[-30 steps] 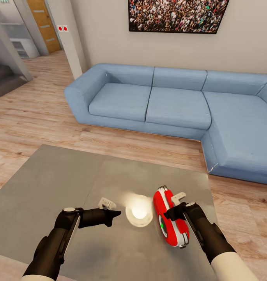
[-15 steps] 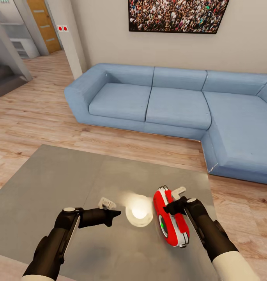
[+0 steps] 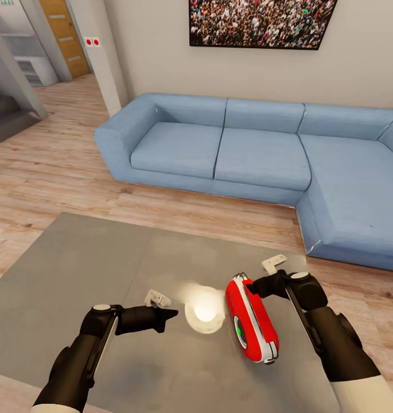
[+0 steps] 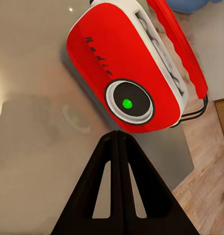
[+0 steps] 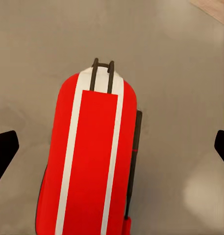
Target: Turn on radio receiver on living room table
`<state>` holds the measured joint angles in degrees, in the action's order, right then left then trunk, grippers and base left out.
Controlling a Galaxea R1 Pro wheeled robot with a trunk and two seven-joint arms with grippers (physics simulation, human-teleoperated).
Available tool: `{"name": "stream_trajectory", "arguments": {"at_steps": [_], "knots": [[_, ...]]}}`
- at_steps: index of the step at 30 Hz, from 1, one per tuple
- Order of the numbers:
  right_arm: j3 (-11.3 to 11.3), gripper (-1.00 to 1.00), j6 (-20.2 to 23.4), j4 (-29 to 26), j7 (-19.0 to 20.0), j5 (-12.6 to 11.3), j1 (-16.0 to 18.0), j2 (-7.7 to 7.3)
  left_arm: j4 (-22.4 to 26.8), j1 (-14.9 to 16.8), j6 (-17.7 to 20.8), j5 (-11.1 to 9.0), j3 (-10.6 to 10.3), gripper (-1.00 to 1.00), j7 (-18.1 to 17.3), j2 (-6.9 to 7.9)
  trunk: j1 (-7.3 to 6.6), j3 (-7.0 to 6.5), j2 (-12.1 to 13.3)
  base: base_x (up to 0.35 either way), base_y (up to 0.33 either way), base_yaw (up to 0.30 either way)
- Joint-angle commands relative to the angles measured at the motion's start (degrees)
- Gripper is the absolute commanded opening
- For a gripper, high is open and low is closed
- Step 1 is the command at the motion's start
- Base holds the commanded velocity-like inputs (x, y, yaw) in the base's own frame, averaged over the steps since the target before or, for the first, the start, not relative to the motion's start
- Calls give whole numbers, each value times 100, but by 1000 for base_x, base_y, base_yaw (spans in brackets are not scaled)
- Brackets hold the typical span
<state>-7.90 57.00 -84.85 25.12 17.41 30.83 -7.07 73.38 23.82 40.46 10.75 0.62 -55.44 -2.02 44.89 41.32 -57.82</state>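
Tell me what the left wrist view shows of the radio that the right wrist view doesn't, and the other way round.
Left wrist view alone: the radio's face with its round dial and green light, lettering on the red shell, and the left gripper with its fingers shut together, pointing at the dial.

Right wrist view alone: the radio's narrow red edge with two white stripes, and the right gripper's fingers spread wide on either side of it.

Both: the red radio lying on the grey table.
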Motion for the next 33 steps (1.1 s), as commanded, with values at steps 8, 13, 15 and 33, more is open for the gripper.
{"name": "stream_trajectory", "arguments": {"at_steps": [8,13,15,33], "knots": [[22,100,-4,2,17,-1,-6,-5,-6,0,14,19,0,-100,7,0,0,0,0,0,0,0],[25,100,-5,5,16,-1,-5,-5,-7,0,14,23,-3,-100,7,4,0,0,0,0,0,0],[25,100,-5,15,6,1,-6,-5,-7,0,14,23,-1,-100,7,5,0,0,0,0,0,0],[25,100,-13,63,-79,33,-6,4,0,0,31,23,0,-100,7,9,0,-55,0,0,0,38]]}}
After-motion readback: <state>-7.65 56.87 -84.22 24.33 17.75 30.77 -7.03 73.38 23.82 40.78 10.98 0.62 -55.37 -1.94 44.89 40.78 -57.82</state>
